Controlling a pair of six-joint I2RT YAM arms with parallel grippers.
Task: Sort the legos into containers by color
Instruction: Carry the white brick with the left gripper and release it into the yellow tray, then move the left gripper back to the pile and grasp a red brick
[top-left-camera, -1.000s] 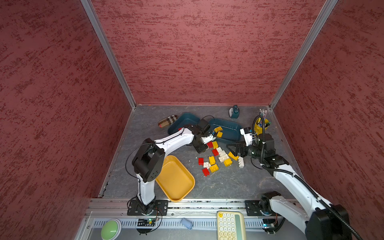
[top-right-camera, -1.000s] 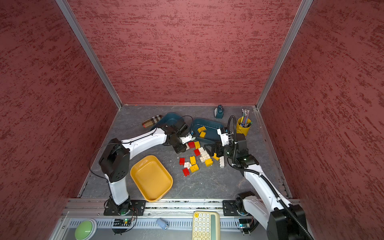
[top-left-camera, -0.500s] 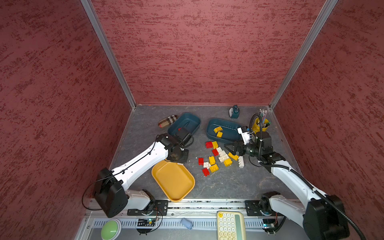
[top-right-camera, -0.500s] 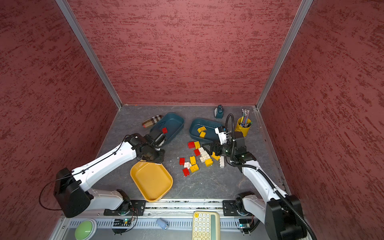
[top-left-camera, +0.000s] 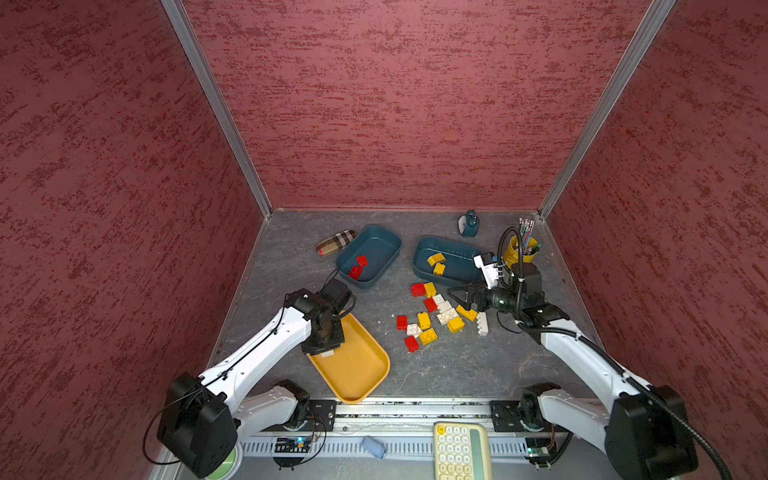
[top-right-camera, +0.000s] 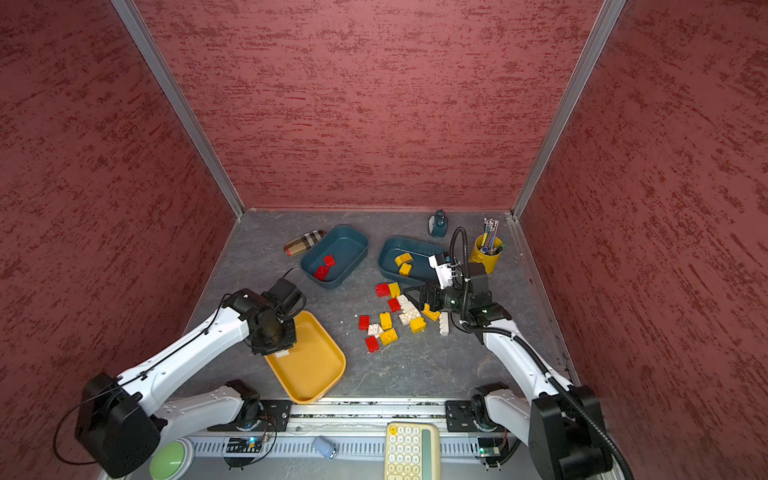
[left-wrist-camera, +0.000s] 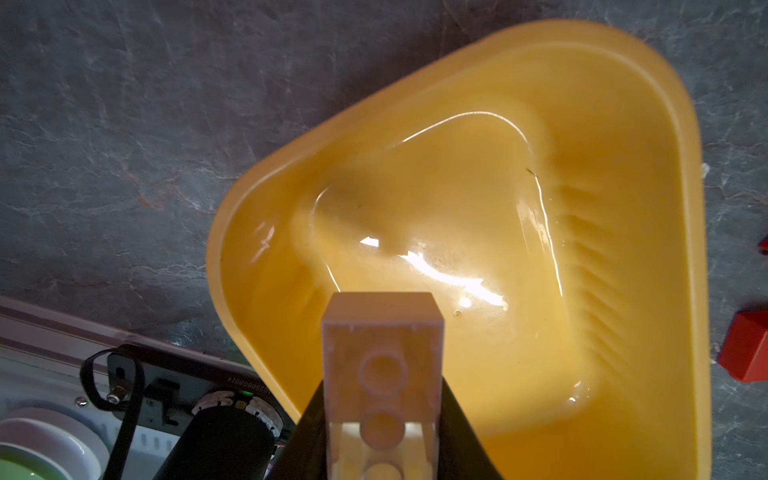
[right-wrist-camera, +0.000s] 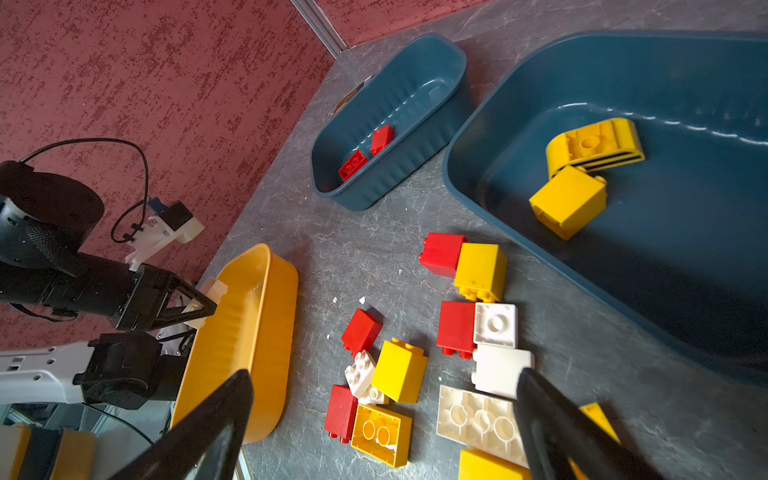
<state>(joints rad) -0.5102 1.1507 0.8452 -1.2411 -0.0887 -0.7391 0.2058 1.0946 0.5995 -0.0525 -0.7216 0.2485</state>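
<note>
My left gripper (left-wrist-camera: 382, 401) is shut on a white lego (left-wrist-camera: 382, 365) and holds it just above the far-left end of the mustard-yellow container (top-left-camera: 361, 374); it shows in both top views (top-right-camera: 282, 353). My right gripper (right-wrist-camera: 384, 378) hangs open over the right side of the loose pile of red, yellow and white legos (top-left-camera: 434, 318), with nothing between its fingers. One teal container (top-left-camera: 384, 243) holds two red legos (top-left-camera: 358, 266). The other teal container (top-left-camera: 459, 266) holds two yellow legos (top-left-camera: 436, 264).
A plaid case (top-left-camera: 336, 242) lies left of the teal containers. At the back right stand a yellow cup with pens (top-left-camera: 521, 251) and a small teal object (top-left-camera: 469, 224). A keypad (top-left-camera: 459, 451) sits on the front rail. Red walls close in three sides.
My left arm has swung back from the pile beside the teal containers to the yellow container, carrying the white lego. My right gripper has stayed open over the pile.
</note>
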